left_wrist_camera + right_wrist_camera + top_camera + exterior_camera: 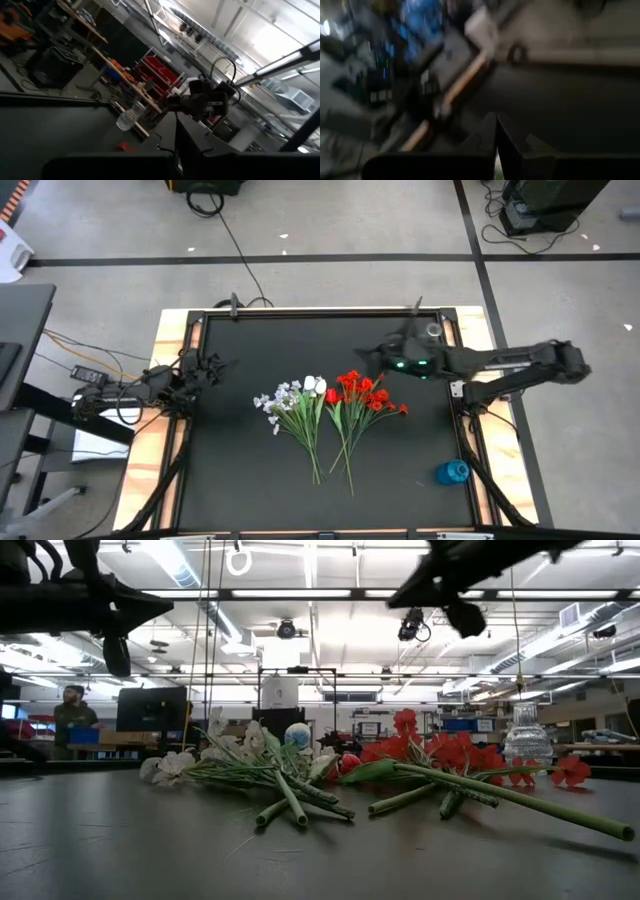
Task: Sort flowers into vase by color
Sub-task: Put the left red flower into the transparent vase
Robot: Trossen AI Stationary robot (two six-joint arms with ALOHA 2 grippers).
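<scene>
The flowers lie on the black table in two bunches, with blooms toward the far edge and stalks toward the near edge. The white and pale-blue bunch (295, 405) (250, 765) is on the left, the red bunch (360, 395) (440, 760) on the right. Their stalks cross near the cut ends. My right gripper (365, 358) (496, 135) hangs shut in the air just beyond the red blooms, touching nothing. My left gripper (215, 365) (176, 140) waits shut at the table's left edge, raised above it.
A blue vase (452, 472) stands at the table's near right corner. A clear glass vase (527, 740) (127, 120) stands near the right edge. The wooden table frame (170, 430) runs around the black mat. A person (72, 715) is in the room beyond.
</scene>
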